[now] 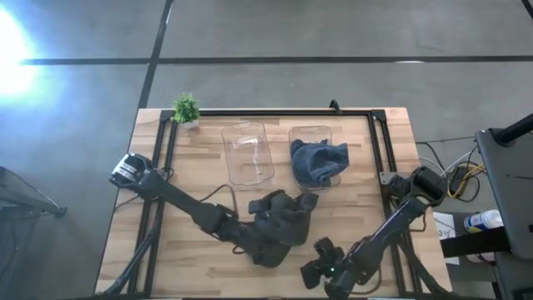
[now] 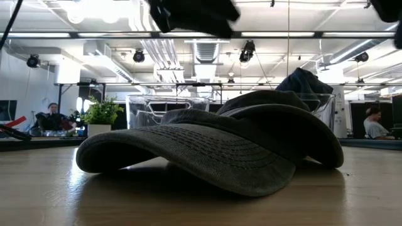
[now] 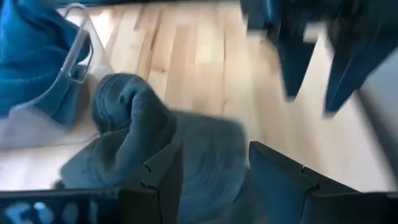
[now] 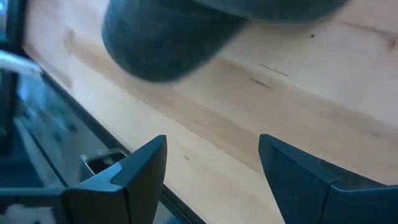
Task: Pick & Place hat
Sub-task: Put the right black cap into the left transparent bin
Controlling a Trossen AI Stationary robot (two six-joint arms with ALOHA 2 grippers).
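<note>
A dark grey-green cap (image 1: 283,215) lies on the wooden table, resting on its brim and crown (image 2: 213,147). My left gripper (image 1: 265,243) hovers open just above its near part, and the low view shows it clear of the cap (image 2: 191,16). In the left wrist view the cap (image 3: 137,137) lies below and between the spread fingers (image 3: 212,149). My right gripper (image 1: 321,265) is open over bare table near the near edge, to the right of the cap. The cap's brim (image 4: 168,37) shows ahead of its fingers (image 4: 211,140).
Two clear bins stand beyond the cap: an empty one (image 1: 248,154) and one holding a blue cap (image 1: 319,160). A small potted plant (image 1: 186,108) sits at the far left corner. A black frame (image 1: 266,112) runs along the table edges. People sit in the room behind.
</note>
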